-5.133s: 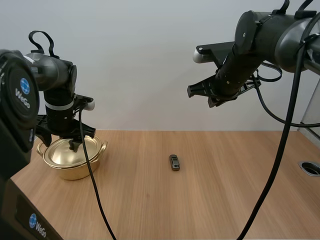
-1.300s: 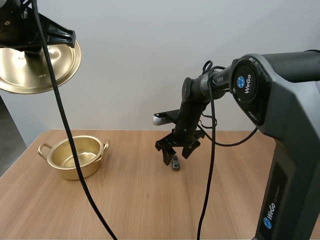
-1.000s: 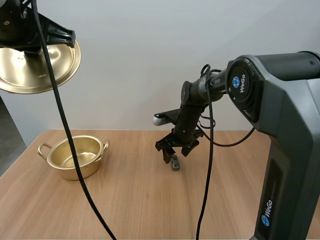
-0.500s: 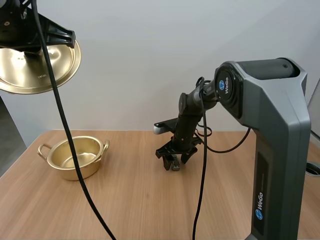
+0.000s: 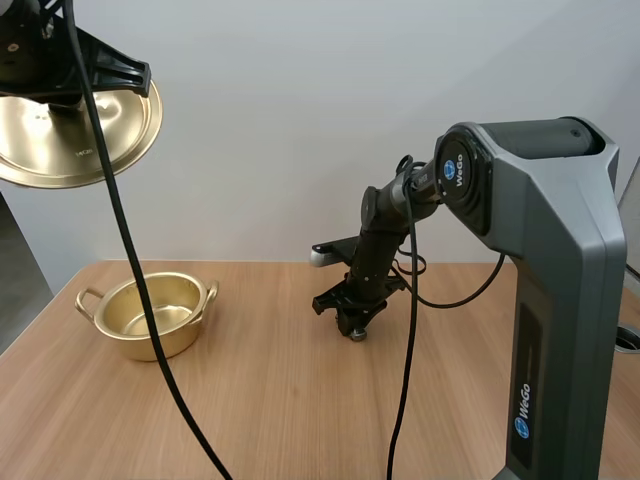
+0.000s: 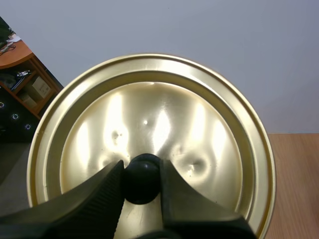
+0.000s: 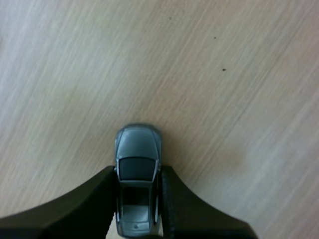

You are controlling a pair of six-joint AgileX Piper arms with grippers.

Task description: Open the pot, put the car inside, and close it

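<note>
The gold pot (image 5: pixel 150 338) stands uncovered on the table's left side. Its gold lid (image 5: pixel 75 130) hangs high above it, tilted with the top toward the camera. My left gripper (image 5: pixel 55 95) is shut on the lid's black knob (image 6: pixel 142 172), its fingers (image 6: pixel 107 191) pinching it from both sides over the lid (image 6: pixel 149 109). A small grey toy car (image 7: pixel 137 169) lies on the wood at the table's middle. My right gripper (image 7: pixel 138 204) reaches down over the car (image 5: pixel 356 333), and the two fingers press against its sides. In the high view the right gripper (image 5: pixel 352 322) sits low at the tabletop.
The wooden table (image 5: pixel 300 410) stretches bare between the pot and the car and toward the front edge. My right arm's large grey base (image 5: pixel 560 300) rises at the right. A round hole (image 5: pixel 632 335) sits at the table's far right edge.
My right gripper has dropped onto the car and its fingers have closed from wide apart to the car's sides. The left arm has lifted the lid off the pot.
</note>
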